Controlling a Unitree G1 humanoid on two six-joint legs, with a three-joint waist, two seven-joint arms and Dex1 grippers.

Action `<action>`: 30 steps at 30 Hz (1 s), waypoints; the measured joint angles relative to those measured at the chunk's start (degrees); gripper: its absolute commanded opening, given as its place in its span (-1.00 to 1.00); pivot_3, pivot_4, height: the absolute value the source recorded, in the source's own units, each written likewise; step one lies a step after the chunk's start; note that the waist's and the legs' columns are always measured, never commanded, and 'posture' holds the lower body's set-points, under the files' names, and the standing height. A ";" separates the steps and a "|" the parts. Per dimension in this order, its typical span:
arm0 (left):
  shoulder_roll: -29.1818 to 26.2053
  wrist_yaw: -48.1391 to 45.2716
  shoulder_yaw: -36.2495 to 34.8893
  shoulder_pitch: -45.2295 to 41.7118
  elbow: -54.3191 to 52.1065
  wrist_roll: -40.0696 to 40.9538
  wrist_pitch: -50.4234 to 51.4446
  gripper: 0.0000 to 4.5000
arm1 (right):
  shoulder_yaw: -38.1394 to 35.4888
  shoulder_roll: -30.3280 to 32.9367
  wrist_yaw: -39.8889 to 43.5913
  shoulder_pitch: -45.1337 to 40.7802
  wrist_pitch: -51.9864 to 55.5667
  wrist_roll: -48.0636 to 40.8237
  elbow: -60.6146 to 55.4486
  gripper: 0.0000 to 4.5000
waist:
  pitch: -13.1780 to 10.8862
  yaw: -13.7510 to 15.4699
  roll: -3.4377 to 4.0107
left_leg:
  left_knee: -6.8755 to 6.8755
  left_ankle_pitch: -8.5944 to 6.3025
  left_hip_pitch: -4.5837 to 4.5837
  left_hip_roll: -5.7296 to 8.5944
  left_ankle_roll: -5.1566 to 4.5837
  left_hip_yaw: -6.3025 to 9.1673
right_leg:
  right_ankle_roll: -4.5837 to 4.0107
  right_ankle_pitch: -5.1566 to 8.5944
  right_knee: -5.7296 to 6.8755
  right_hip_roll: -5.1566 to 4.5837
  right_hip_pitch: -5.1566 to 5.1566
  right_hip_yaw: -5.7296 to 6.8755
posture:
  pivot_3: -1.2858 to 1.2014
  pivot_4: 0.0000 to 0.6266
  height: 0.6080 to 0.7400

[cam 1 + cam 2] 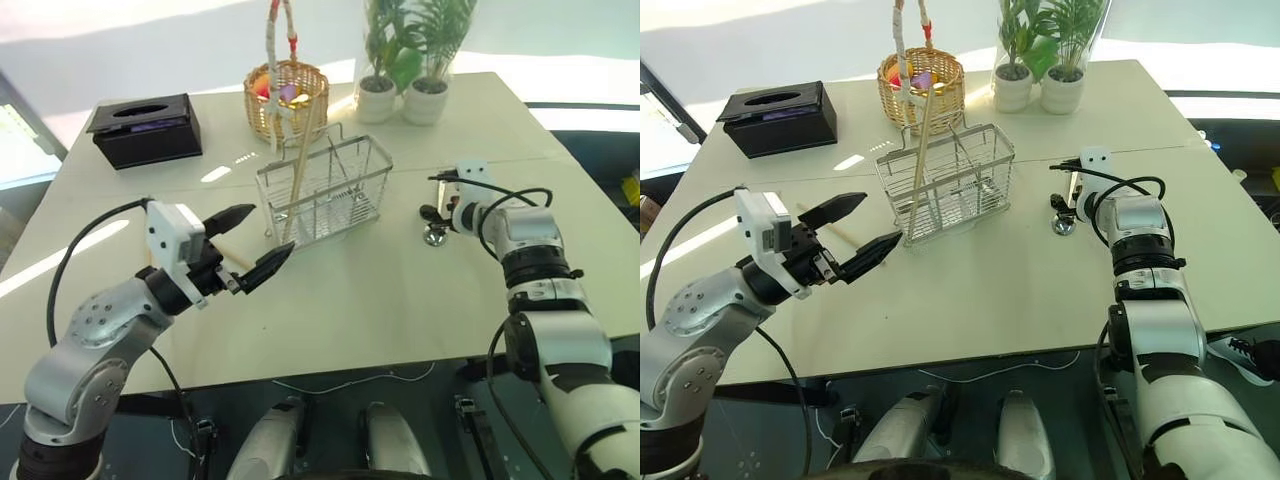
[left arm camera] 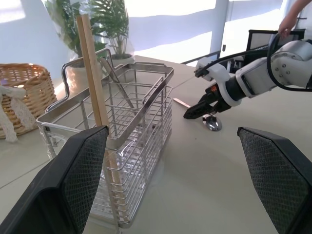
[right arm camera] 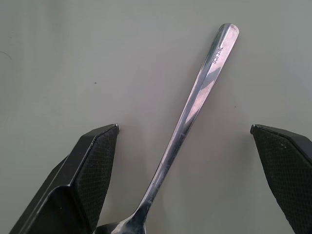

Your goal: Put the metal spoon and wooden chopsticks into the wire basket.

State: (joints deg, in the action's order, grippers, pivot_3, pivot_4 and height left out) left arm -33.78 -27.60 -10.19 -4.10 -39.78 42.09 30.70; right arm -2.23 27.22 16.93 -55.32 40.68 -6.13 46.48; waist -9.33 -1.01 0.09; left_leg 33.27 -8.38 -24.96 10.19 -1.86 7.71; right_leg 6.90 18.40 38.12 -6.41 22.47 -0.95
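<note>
The wire basket (image 1: 325,190) stands mid-table with one wooden chopstick (image 1: 300,160) leaning upright inside it. A second chopstick (image 1: 232,253) lies flat on the table to the basket's left. My left gripper (image 1: 265,235) hovers open above that lying chopstick, pointing at the basket's near left corner (image 2: 112,146), and holds nothing. The metal spoon (image 3: 195,102) lies on the table to the right of the basket, its bowl (image 1: 435,238) toward me. My right gripper (image 3: 184,127) is open just over it, a finger on each side of the handle, apart from it.
At the back of the table are a black tissue box (image 1: 148,128), a round wicker basket (image 1: 285,98) with a tall handle, and two potted plants (image 1: 400,95). A person's hand (image 2: 290,19) shows beyond the table's right side.
</note>
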 measured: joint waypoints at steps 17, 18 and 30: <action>2.05 0.14 0.28 0.12 0.42 -3.53 -2.52 1.00 | -6.47 -2.36 -4.30 -3.19 1.29 0.19 4.98 -0.23 | 0.08 -0.05 -0.18 | -0.11 -0.02 0.19 -0.02 0.01 0.00 | -0.12 0.07 -0.03 0.02 -0.10 -0.03 | 0.03 -0.52 1.00; 2.15 0.09 0.30 0.10 0.44 -3.79 -2.59 1.00 | -6.57 -2.36 -4.35 -3.19 1.29 0.18 4.98 -0.45 | 0.08 -0.05 -0.18 | -0.12 -0.02 0.19 -0.02 0.01 0.00 | -0.12 0.07 -0.03 0.02 -0.10 -0.03 | 0.03 -0.52 1.00; 2.93 -0.30 0.34 0.48 0.91 -4.78 -3.46 1.00 | -6.01 -2.60 -2.96 -2.73 2.00 0.35 3.34 -0.99 | 0.07 0.27 -0.24 | -0.13 -0.02 0.21 -0.02 0.01 0.01 | -0.12 0.07 -0.06 0.01 -0.12 -0.03 | 0.03 -0.52 1.00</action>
State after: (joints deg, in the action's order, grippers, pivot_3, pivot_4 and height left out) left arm -30.85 -27.90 -9.85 -3.62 -38.88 37.31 27.23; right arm -8.24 24.62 13.97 -58.04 42.68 -5.78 49.81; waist -9.25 -0.74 -0.15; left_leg 33.13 -8.40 -24.75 10.17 -1.86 7.72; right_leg 6.78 18.46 38.06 -6.40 22.35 -0.98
